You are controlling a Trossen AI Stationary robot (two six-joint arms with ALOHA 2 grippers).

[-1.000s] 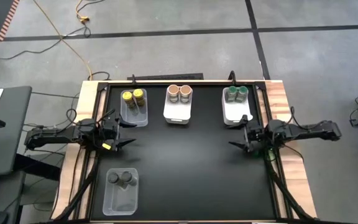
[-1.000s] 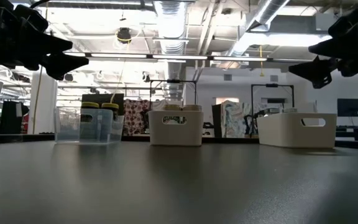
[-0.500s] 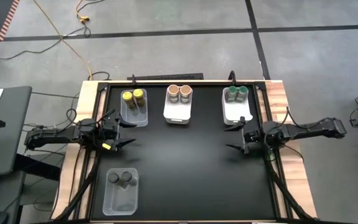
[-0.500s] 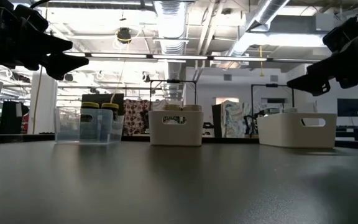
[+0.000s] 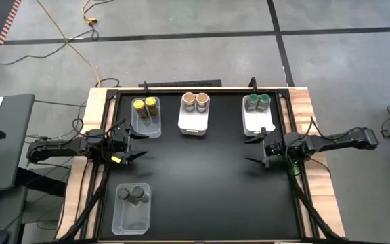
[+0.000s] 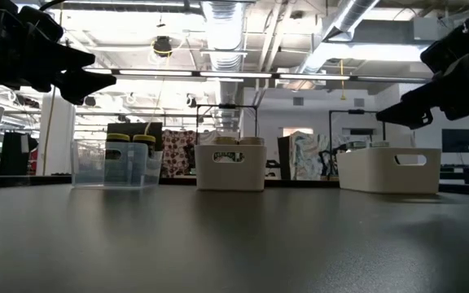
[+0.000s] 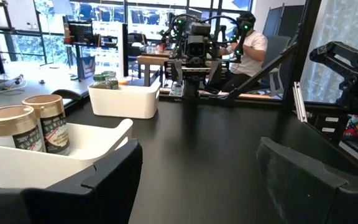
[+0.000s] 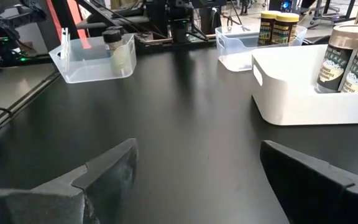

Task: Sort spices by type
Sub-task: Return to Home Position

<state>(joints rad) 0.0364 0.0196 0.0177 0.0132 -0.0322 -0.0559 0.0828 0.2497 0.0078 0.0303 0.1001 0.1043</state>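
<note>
The right tool [image 5: 250, 150] has drawn slightly away from the right white bin [image 5: 257, 123] since a second ago, and its arm now stretches farther off the bench's [image 5: 208, 183] right edge. The left tool [image 5: 143, 146] has not shifted.

From above, both tools hang over the bench's side edges with their fingers spread apart, holding nothing. Along the far edge stand three bins. The clear bin [image 5: 146, 126] on the left holds two yellow-topped jars [image 5: 145, 104]. The middle white bin [image 5: 195, 123] holds two tan-topped jars [image 5: 196, 102]. The right white bin holds two green-topped jars [image 5: 256, 102]. Near the front left corner, a second clear bin [image 5: 132, 217] holds two dark grey-topped jars [image 5: 133, 195].

At bench height, the three far bins stand in a row, apart from one another, and the yellow tops show through the clear wall. The left tool hangs at the upper left and the right tool at the upper right, both well above the surface.

The left wrist camera shows that tool's two dark fingers wide apart over bare black bench. The tan-topped jars stand upright in their white bin close by, and the green-topped pair sits in its bin farther off. A person [image 7: 248, 46] sits beyond the bench.

The right wrist camera shows that tool's fingers also wide apart. The tan-topped jars are in the nearest bin, the yellow-topped ones are beyond it, and the dark grey-topped jars are in the second clear bin across the bench.
</note>
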